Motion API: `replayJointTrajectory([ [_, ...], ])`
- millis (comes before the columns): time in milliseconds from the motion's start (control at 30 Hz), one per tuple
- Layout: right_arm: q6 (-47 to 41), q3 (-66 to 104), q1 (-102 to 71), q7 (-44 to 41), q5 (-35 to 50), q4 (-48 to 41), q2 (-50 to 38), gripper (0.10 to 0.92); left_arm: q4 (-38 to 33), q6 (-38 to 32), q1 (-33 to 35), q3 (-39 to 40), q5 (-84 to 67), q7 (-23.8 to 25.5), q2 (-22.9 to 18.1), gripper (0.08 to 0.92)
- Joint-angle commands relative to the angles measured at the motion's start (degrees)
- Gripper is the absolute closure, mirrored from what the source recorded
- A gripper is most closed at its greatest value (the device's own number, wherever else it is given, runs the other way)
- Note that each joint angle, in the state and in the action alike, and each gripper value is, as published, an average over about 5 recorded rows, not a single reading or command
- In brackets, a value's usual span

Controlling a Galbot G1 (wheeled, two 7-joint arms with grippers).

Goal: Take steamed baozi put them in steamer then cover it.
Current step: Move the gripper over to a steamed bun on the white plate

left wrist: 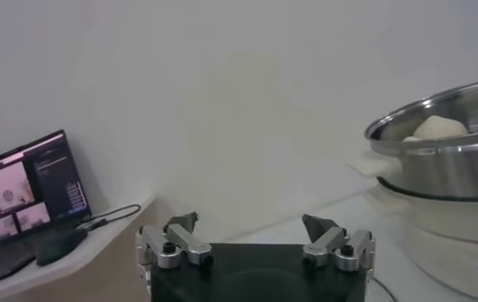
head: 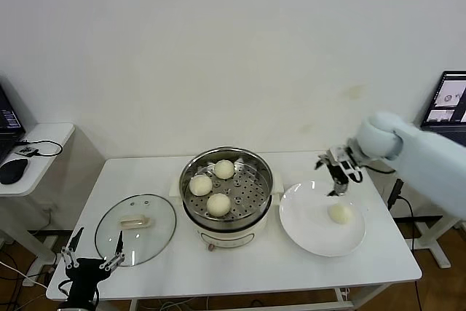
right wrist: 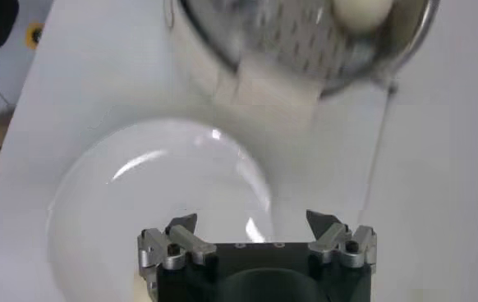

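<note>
Three baozi (head: 218, 203) already sit on the perforated tray of the steamer (head: 226, 213) at mid-table; a fourth, the last bun (head: 340, 213), lies alone on the white plate (head: 309, 234) to the steamer's right.

From my remote seat, reading left to right: the left gripper (head: 93, 248) hangs parked at the table's near left corner, fingers spread and empty, just in front of the glass cover (head: 135, 229), which lies flat on the table with its cream handle up, well apart from the pot. The steamer follows, its three buns clustered toward the left and middle of the tray, leaving the right side bare. Then the plate, touching or nearly touching the steamer's base — I cannot tell which.

The right gripper (head: 341, 175) hovers over the plate's far rim, jaws wide and holding nothing. The bun lies on the near side of it, toward me and slightly lower, so I judge the coming move to be a short reach toward the front of the plate and down. The right arm is plainly the nearer one; the bun is round, so no approach axis matters much.

In the right wrist view the open gripper (right wrist: 255, 234) looks across the plate's (right wrist: 108, 205) bare surface toward the steamer (right wrist: 305, 49) — the bun itself is barely visible there.
</note>
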Motion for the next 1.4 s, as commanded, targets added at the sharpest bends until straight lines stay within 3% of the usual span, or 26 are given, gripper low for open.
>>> replayJointTrajectory([
  [33, 1.27, 11.95, -15.37, 0.75, -9.11, -8.0, -0.34, 0.203, 0.37, -0.03, 0.14, -0.24, 0.02, 0.01, 0.04, 0.177],
  [433, 1.85, 12.59, -16.93, 1.27, -11.77, -14.09, 8.87, 0.202, 0.53, -0.17, 1.48, -2.26, -0.42, -0.02, -0.13, 0.177],
  [1000, 1.43, 13.1, -17.55, 0.67, -14.17, -16.06, 9.51, 0.207, 1.06, -0.16, 1.12, -2.15, -0.63, 0.01, -0.28, 0.177],
  [1400, 1.97, 13.58, -17.2, 0.45, -14.18, -15.77, 9.28, 0.304, 1.21, -0.21, 0.96, -1.94, -0.56, -0.04, -0.55, 0.177],
])
